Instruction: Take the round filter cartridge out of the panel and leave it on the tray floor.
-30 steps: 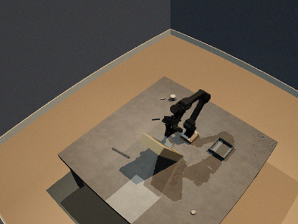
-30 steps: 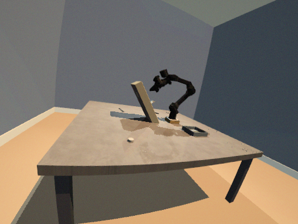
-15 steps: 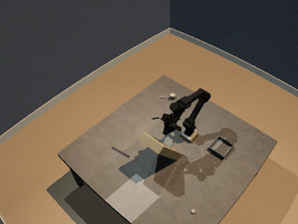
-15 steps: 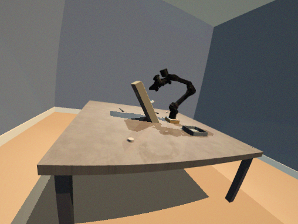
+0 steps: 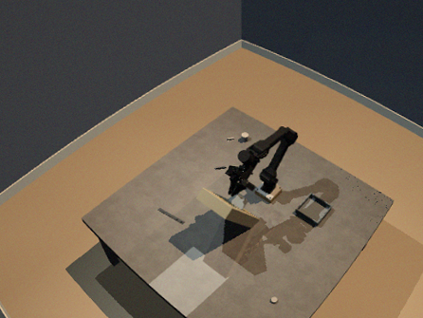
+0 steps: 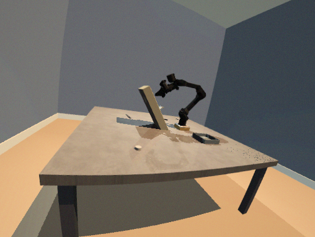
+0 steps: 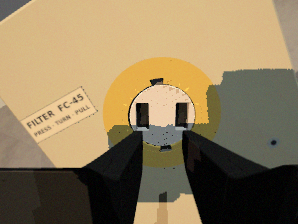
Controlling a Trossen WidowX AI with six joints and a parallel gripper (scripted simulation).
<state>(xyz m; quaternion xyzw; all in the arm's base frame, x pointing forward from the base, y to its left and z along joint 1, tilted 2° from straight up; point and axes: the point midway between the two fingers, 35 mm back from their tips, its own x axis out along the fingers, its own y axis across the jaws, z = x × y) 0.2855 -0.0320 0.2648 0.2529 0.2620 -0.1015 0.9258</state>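
Note:
The tan service panel (image 5: 214, 203) (image 6: 152, 105) (image 7: 50, 60) leans on the table. In the wrist view, the pale round filter cartridge (image 7: 162, 95) sits in the panel inside a yellow ring (image 7: 117, 95). Its two dark slots stand upright side by side, and small dark notches show at its top and bottom edges. My gripper (image 5: 233, 193) (image 6: 156, 94) (image 7: 162, 138) is partly open and empty, in front of the panel's upper part. In the wrist view its fingertips appear at the slots' lower ends; whether they touch the face I cannot tell. The dark-walled tray (image 5: 306, 220) (image 6: 212, 142) stands beside the arm's base.
A small round pale piece (image 5: 274, 299) (image 6: 137, 147) lies on the table (image 5: 132, 197) (image 6: 93, 155). A pale cylinder (image 5: 244, 136) and small dark pieces lie beyond the arm. A dark flat bar (image 5: 170, 216) (image 6: 128, 116) lies behind the panel. The panel carries a printed label (image 7: 60, 114).

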